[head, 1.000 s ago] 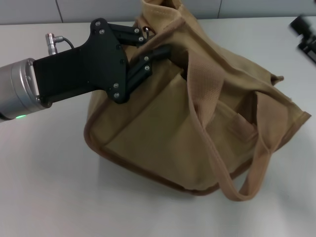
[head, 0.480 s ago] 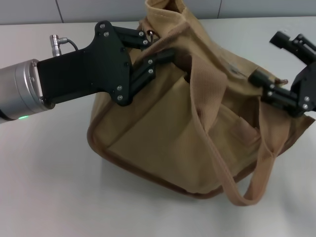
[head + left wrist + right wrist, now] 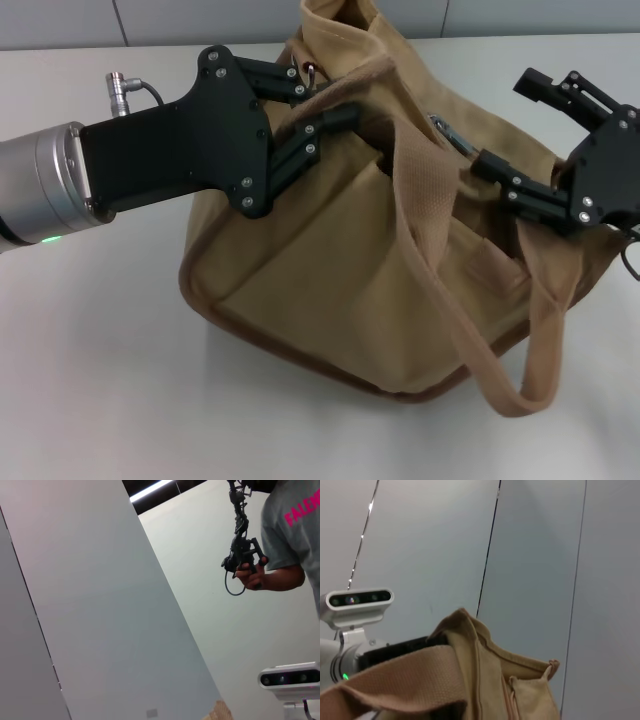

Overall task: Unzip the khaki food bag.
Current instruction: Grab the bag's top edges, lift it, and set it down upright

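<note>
Left gripper (image 3: 335, 100) is clamping its black fingers on the upper left end of the khaki food bag (image 3: 370, 280), pinching the canvas beside a small metal ring (image 3: 311, 70) near the top seam. The bag is sitting on the white worktop (image 3: 100, 380), close to its far edge, with its long axis running from far left to near right and its front panel facing the near edge. Its top zipper line is running the same way, the metal pull (image 3: 447, 133) lying partway along it. One wide strap handle (image 3: 440, 250) is draping down over the front. Right gripper (image 3: 500, 125) is hanging with its jaws spread wide at the bag's right end, the lower finger (image 3: 520, 190) lying against the canvas just beside the pull.
</note>
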Tool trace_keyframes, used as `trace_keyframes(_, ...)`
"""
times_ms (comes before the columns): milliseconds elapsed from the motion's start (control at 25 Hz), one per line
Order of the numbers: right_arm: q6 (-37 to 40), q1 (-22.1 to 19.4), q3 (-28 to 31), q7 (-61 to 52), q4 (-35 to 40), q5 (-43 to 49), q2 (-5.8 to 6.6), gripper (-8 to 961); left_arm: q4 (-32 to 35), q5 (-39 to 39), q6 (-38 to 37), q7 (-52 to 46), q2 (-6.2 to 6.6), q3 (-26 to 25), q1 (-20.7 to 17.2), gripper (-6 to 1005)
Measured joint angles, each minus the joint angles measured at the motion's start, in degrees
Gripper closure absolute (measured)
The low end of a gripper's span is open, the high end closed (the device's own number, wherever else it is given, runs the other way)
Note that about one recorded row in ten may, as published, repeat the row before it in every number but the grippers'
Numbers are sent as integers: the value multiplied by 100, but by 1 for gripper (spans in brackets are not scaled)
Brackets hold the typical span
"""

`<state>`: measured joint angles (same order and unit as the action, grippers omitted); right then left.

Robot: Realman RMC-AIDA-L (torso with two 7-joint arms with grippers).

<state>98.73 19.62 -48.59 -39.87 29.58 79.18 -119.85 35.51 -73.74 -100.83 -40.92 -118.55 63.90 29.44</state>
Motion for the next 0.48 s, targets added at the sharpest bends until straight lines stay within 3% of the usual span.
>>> trace_keyframes(480,-485,197,-71,316,-239,-79,-3,246,0,2,-25,13,-9,8,0,912)
